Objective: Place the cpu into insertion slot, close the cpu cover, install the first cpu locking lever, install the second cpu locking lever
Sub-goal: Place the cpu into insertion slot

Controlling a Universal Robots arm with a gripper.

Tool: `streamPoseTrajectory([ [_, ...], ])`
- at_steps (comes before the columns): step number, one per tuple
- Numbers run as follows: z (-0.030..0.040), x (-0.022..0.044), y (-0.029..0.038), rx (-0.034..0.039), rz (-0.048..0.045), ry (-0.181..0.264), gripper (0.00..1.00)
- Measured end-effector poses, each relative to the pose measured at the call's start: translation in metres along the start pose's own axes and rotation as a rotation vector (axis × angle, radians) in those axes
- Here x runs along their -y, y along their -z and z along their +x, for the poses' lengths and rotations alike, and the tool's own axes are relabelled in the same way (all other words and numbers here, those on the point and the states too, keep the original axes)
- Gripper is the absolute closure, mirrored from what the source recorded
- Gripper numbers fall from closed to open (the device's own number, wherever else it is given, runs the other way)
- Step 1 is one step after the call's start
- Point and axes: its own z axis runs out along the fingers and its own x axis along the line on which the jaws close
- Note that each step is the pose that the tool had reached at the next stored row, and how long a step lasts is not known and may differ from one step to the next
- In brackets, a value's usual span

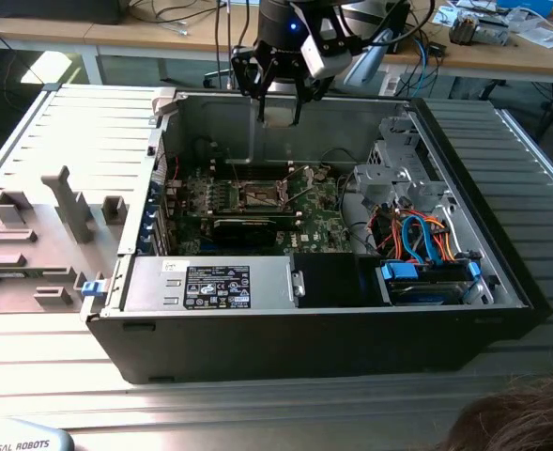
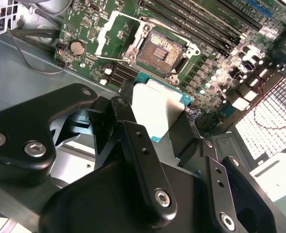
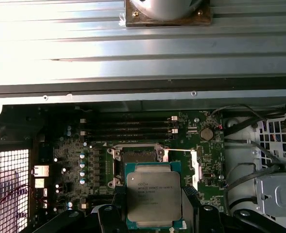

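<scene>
Ribbed grey metal counter [image 1: 257, 413] under bright glare, pale wooden desks [image 1: 116, 38] behind strewn with cables [image 1: 177, 14] and clutter, dark floor [image 1: 4, 103] with a sunlit patch, someone's hair [image 1: 520, 418] at the near edge

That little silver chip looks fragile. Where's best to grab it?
By two opposite edges of the cpu, coming from above its flat metal top: it is thin and square, and an edge grip, as the gripper has now, leaves its underside free for the insertion slot.

You'll see the gripper [image 1: 279, 118] above the far wall of the open case [image 1: 304, 348], clamped on the cpu [image 1: 278, 106], at about twelve o'clock from the insertion slot [image 1: 257, 195].
</scene>
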Motion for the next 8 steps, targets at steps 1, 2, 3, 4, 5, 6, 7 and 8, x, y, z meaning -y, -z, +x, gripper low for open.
streamPoseTrajectory([
  [1, 0.0, 0.0001, -0.0005, 0.0, 0.0, 0.0, 0.46],
  [2, 0.0, 0.0001, -0.001, 0.0, 0.0, 0.0, 0.46],
  [3, 0.0, 0.0001, -0.0011, 0.0, 0.0, 0.0, 0.46],
  [4, 0.0, 0.0001, -0.0012, 0.0, 0.0, 0.0, 0.46],
  [5, 0.0, 0.0001, -0.0015, 0.0, 0.0001, 0.0, 0.46],
  [6, 0.0, 0.0001, -0.0016, 0.0, 0.0, 0.0, 0.46],
  [7, 0.0, 0.0002, -0.0022, 0.0, 0.0, 0.0, 0.46],
  [8, -0.0001, 0.0002, -0.0026, 0.0, 0.0, 0.0, 0.46],
])
